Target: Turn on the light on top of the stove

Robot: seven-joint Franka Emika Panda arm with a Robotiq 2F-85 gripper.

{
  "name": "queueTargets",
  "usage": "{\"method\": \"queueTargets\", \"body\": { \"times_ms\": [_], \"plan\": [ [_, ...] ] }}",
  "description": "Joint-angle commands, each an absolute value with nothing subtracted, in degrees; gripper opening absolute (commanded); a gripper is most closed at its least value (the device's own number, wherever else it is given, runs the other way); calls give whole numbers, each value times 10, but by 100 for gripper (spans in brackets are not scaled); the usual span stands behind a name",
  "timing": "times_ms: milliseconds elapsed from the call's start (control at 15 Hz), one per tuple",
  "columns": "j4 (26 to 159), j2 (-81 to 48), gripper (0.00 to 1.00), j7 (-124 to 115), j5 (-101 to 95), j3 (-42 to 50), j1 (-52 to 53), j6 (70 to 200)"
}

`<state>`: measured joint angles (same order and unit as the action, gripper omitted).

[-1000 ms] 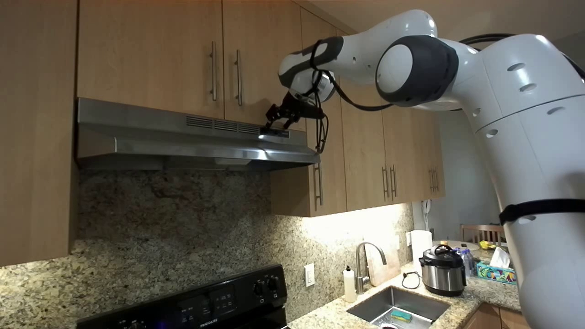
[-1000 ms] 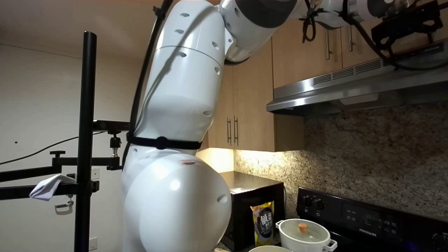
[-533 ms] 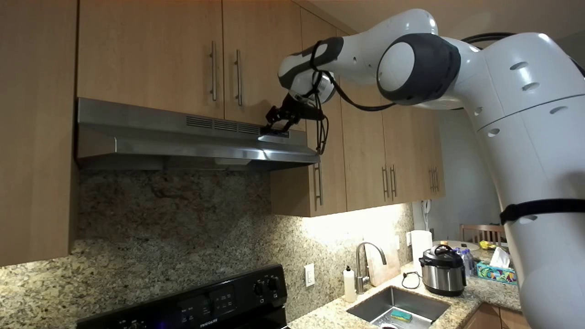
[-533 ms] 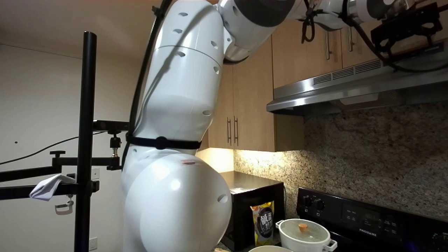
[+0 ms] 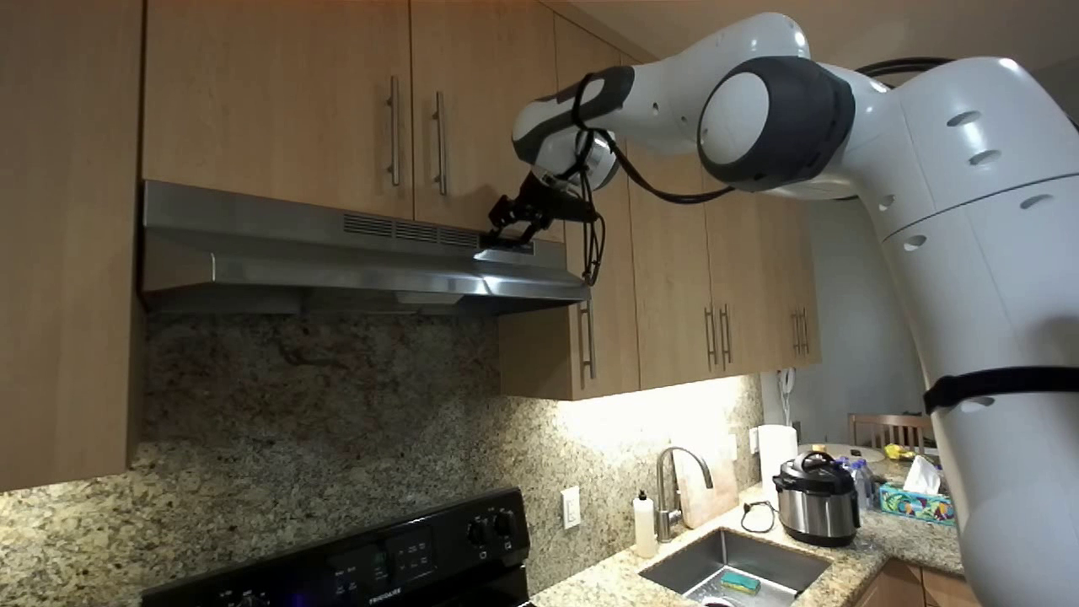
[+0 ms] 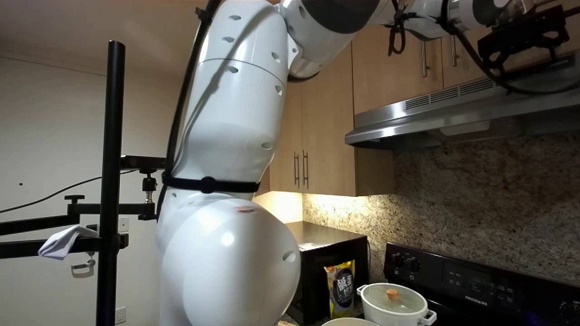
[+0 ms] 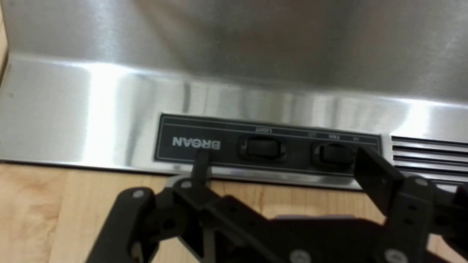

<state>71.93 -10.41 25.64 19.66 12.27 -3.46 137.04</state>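
The steel range hood shows in both exterior views. In the wrist view its black BROAN control panel appears upside down, with a LIGHT rocker switch and a FAN switch. My gripper is open and empty, its fingers spread on either side of the LIGHT switch. One fingertip overlaps the panel below the BROAN lettering, the other the end of the FAN switch; contact cannot be told. In an exterior view the gripper is at the panel. The hood's lamp cover shows no bright glow.
Wooden cabinets with bar handles stand directly above the hood. Below are the black stove panel, a white lidded pot and a snack bag. A sink and pressure cooker are beside the stove.
My gripper has shifted slightly down and toward the hood panel. The arm's elbow has moved slightly up. The gripper stays open and the hood looks the same.
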Motion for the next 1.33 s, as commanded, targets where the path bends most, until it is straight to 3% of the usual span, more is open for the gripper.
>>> {"method": "queueTargets", "body": {
  "times_ms": [0, 1267],
  "plan": [
    [751, -81, 100, 261, 184, 123, -29, 1375],
    [756, -83, 100, 221, 167, 116, -9, 1393]
  ]
}}
